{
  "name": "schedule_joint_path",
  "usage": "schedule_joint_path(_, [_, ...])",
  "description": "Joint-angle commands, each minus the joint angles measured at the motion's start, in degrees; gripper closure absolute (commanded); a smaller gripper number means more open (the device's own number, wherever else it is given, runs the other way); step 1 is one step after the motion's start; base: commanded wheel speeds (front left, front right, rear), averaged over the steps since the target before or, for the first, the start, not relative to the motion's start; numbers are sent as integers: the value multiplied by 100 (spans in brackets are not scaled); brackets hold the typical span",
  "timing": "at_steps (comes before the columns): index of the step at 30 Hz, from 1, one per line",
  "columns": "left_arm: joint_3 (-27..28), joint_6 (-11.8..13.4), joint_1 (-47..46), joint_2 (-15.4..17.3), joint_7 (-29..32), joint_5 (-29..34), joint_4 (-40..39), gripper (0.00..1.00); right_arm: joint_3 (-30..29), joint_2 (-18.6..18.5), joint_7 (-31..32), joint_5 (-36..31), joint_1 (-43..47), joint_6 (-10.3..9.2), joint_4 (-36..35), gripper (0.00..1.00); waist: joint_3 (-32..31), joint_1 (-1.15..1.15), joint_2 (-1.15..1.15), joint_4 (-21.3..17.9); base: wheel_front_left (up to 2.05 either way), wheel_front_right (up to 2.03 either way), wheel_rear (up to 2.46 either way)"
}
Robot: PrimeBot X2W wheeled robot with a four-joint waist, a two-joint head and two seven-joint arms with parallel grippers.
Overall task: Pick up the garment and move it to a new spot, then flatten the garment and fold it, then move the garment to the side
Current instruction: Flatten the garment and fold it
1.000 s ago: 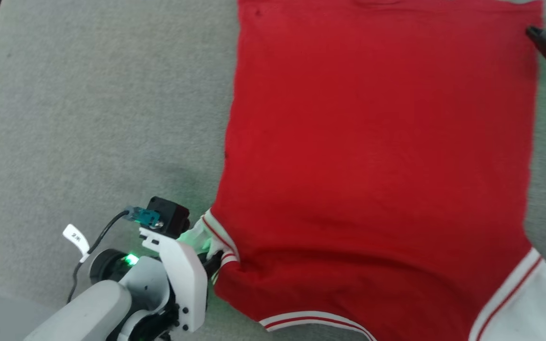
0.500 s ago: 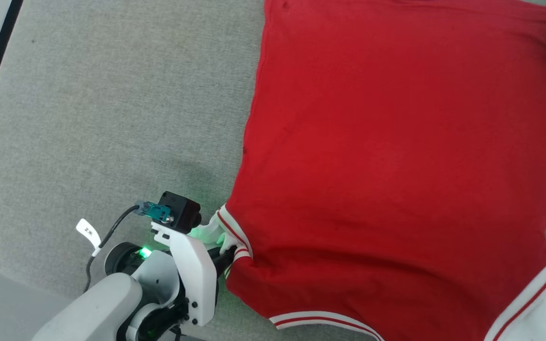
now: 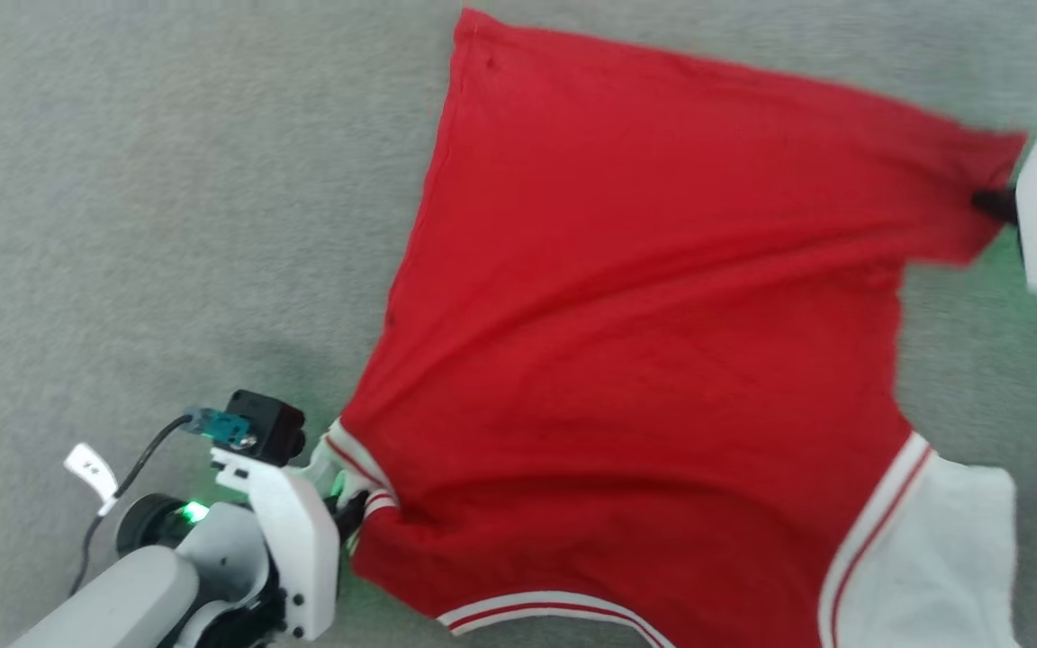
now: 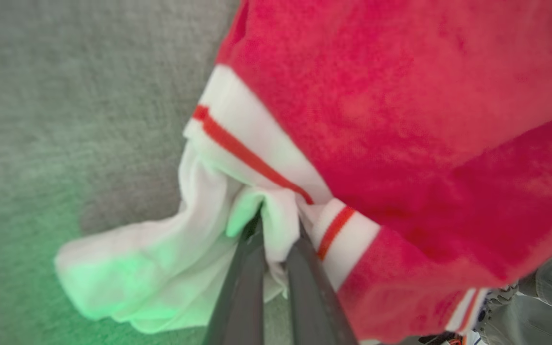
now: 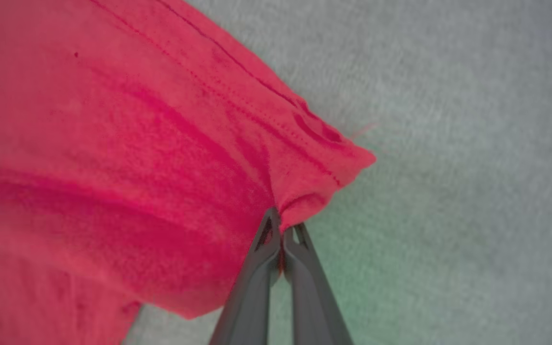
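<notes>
Garment [image 3: 644, 360] spreads across a grey fabric surface [image 3: 167, 225].

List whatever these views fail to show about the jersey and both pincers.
- Head view: underside of the garment, hidden by its own cloth; its near end, cut by the bottom edge.
- Head view: right pincer, blurred, partly cut by the right edge.
- Left wrist view: left pincer tips, buried in the white sleeve.
</notes>
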Motion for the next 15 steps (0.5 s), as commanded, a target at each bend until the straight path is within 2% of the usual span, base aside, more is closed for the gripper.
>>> schedule_joint_path(1, [151,293,-254,-209,-120,26,249,100,-55,-65,46,185,388,-13,-344,100,-173,0,-1,-301,0,0,0])
schedule_joint_path(5, [253,399,-190,-37,-104,-18,86,100,-421,-265,86,460,1413,-13,-1247,100,-246,0,-1,-597,0,0,0])
schedule_joint_path(8, [317,446,-200,56,-81,-30,-35,100,-801,-240,133,567,2295,-11,-1870,100,-262,0,-1,-773,0,0,0])
schedule_joint_path(12, [346,503,-228,141,-26,-33,-170,100,-1351,-3,254,574,3449,-10,-2525,100,-283,0,-1,-932,0,0,0])
schedule_joint_path(15, [374,530,-247,178,2,-15,-255,100,-1694,347,315,472,4181,-10,-2865,100,-280,0,-1,-1000,0,0,0])
